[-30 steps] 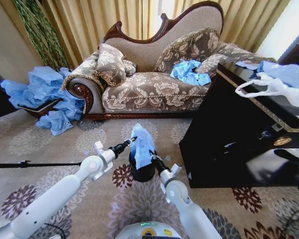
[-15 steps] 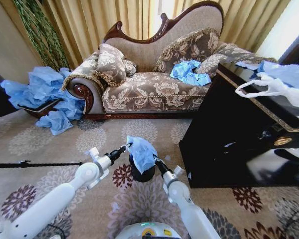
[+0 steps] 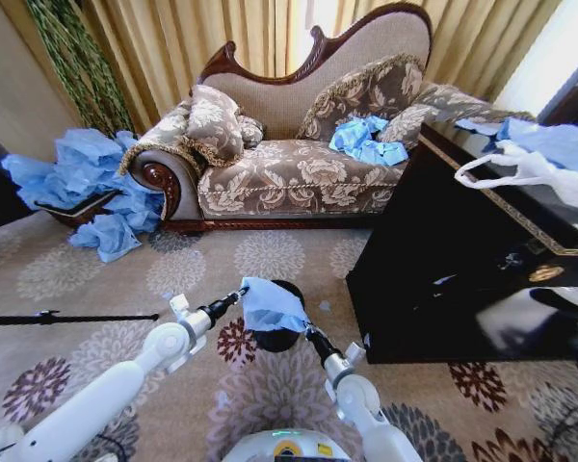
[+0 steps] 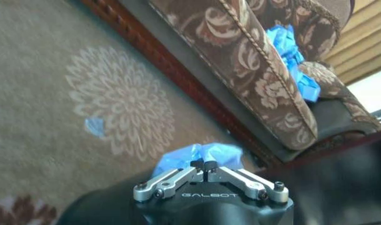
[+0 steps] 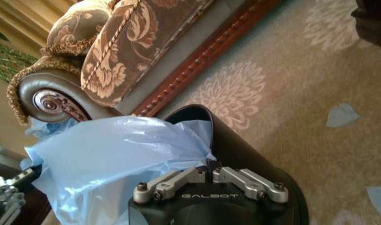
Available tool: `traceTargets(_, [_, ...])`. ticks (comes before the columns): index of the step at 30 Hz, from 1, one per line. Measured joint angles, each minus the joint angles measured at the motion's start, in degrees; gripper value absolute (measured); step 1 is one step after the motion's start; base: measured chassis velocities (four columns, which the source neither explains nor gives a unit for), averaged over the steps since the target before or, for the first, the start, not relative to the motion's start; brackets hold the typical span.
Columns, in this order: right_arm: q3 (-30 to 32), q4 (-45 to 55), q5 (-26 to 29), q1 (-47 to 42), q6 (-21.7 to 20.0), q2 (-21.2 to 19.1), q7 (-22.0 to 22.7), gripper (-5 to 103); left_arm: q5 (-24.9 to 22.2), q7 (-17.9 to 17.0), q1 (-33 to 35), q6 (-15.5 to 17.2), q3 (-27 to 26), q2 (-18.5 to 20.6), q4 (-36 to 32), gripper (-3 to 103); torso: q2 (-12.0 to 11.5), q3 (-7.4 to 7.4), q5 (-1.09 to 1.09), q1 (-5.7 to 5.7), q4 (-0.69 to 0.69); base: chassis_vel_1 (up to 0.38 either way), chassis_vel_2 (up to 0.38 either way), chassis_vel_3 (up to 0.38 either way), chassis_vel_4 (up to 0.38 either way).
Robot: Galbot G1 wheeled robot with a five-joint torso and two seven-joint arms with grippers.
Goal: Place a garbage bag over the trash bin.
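The light blue garbage bag (image 3: 270, 306) lies spread low across the near side of the small black trash bin (image 3: 291, 289), whose far rim still shows behind it. My left gripper (image 3: 241, 291) is shut on the bag's left edge. My right gripper (image 3: 309, 331) pinches the bag's right edge beside the bin's wall. In the left wrist view the fingers meet at the gripper (image 4: 204, 165) on a bunch of the blue bag (image 4: 197, 153). In the right wrist view the gripper (image 5: 210, 168) holds the bag (image 5: 115, 154) where it drapes over the bin (image 5: 247, 150).
A patterned sofa (image 3: 299, 173) stands behind the bin, with blue bags (image 3: 366, 140) on its seat. More blue bags (image 3: 87, 183) are heaped at the left. A black cabinet (image 3: 443, 260) stands close on the right, with a white handled bag (image 3: 520, 168) on top. A black rod (image 3: 67, 317) lies on the carpet at the left.
Both grippers have come down and toward me with the bag. It stood tall above the bin before and now lies flattened over the bin's mouth.
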Motion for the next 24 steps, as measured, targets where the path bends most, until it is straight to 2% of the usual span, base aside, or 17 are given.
traceTargets(6, [-0.81, 5.17, 2.21, -2.62, -2.15, -2.62, 0.0, 0, -0.13, 0.8, 1.72, -0.3, -1.44, 1.89, 0.65, 0, 0.0, 0.0, -0.01, 0.0, -0.01, 0.0, 0.0, 0.0, 0.0])
traceTargets(13, [-1.99, 4.36, 2.08, -3.07, -3.96, -2.68, 0.45, 0, 2.05, 1.6, 3.14, -0.25, -0.73, 1.66, 2.89, 0, 0.0, 0.0, -0.01, 0.0, 0.01, 0.0, 0.0, 0.0, 0.0])
traceTargets(18, [-2.24, 2.7, 0.06, -3.97, -4.8, -2.95, 0.71, 0, 3.86, 1.89, 3.87, 0.03, -0.25, 0.84, 4.65, 0, 0.0, 0.0, -0.01, 0.0, -0.01, 0.0, 0.0, 0.0, 0.0])
traceTargets(24, [-2.01, -0.02, -4.86, -2.86, -4.32, -3.29, 0.85, 0, 6.35, 2.54, 2.97, 0.1, 0.98, -0.45, 6.38, 0, 0.0, 0.0, 0.0, 0.0, 0.0, 0.0, 0.0, 0.0, 0.0])
